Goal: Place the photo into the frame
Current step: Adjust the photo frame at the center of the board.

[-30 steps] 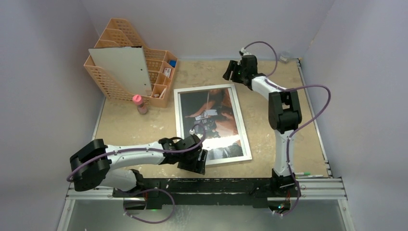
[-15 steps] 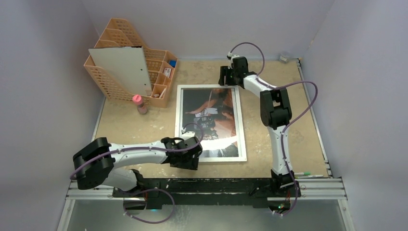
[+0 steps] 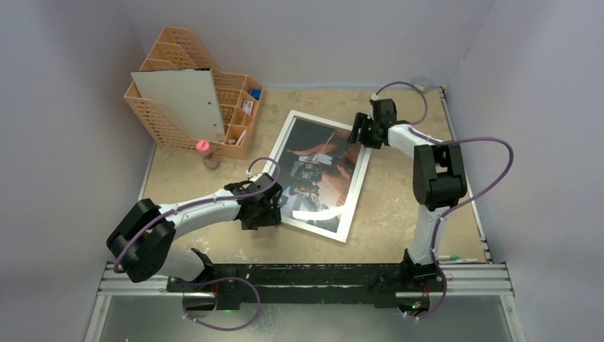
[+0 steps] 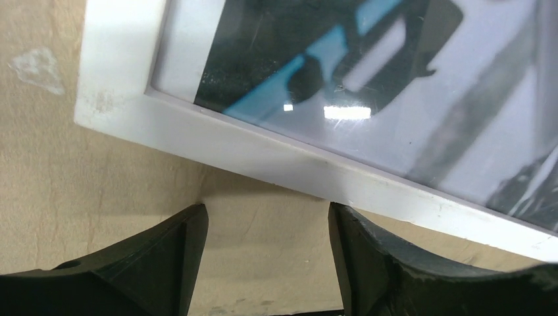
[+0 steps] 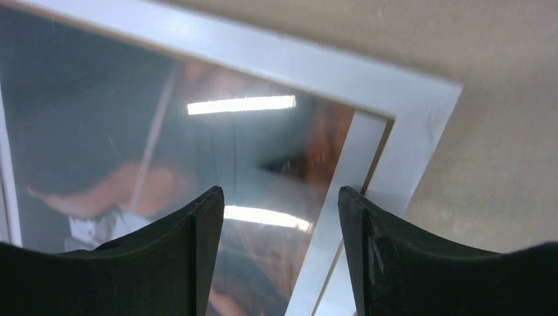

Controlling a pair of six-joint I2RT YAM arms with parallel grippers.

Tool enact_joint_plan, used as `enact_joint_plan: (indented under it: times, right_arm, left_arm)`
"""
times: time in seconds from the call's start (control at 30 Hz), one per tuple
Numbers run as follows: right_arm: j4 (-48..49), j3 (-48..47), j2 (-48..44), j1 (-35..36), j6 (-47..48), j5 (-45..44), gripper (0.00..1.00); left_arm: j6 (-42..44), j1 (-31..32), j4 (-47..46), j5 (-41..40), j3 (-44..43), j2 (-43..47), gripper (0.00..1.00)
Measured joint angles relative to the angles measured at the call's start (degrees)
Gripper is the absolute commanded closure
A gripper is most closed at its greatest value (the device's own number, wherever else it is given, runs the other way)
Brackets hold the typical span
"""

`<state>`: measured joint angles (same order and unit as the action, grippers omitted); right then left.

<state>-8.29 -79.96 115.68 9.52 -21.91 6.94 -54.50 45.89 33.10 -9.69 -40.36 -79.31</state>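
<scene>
The frame [image 3: 311, 231] lies flat and face up on the table [image 3: 399, 206], skewed on a diagonal. The photo [image 3: 317, 167] shows through its glass, so the print looks to be seated already. The step in hand appears to be finishing off, squaring or releasing the loaded frame rather than inserting anything. The left gripper [image 4: 266, 217] stands wide and holds nothing. Only bare table lies between its jaws, the frame's white border runs just beyond the fingertips, and the frame's corner sits ahead and to their left. The right gripper [image 5: 279, 197] is likewise wide and empty, hovering over the opposite corner. Between its jaws is glass with the dark print and an orange-tan arm beneath, and the white corner lies ahead and to the right of the tips. Whether either gripper touches the frame I cannot tell. A pale strip shows between print and border by the right jaw, so the next move probably calls for checking that the print sits true, then drawing both arms clear without dragging the frame. No brand, label or writing can be read; the phone screen in the print is too small to make out.
</scene>
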Motion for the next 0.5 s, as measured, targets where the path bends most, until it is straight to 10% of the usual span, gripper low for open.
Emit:
enact_joint_plan:
  times: [0.5]
  right_arm:
    - [0.5,2.9,-7.6,-1.3,-3.4,-0.9,0.31]
  left_arm:
    - [1.1,-7.6,-5.9,3.4,-0.3,0.1,0.3]
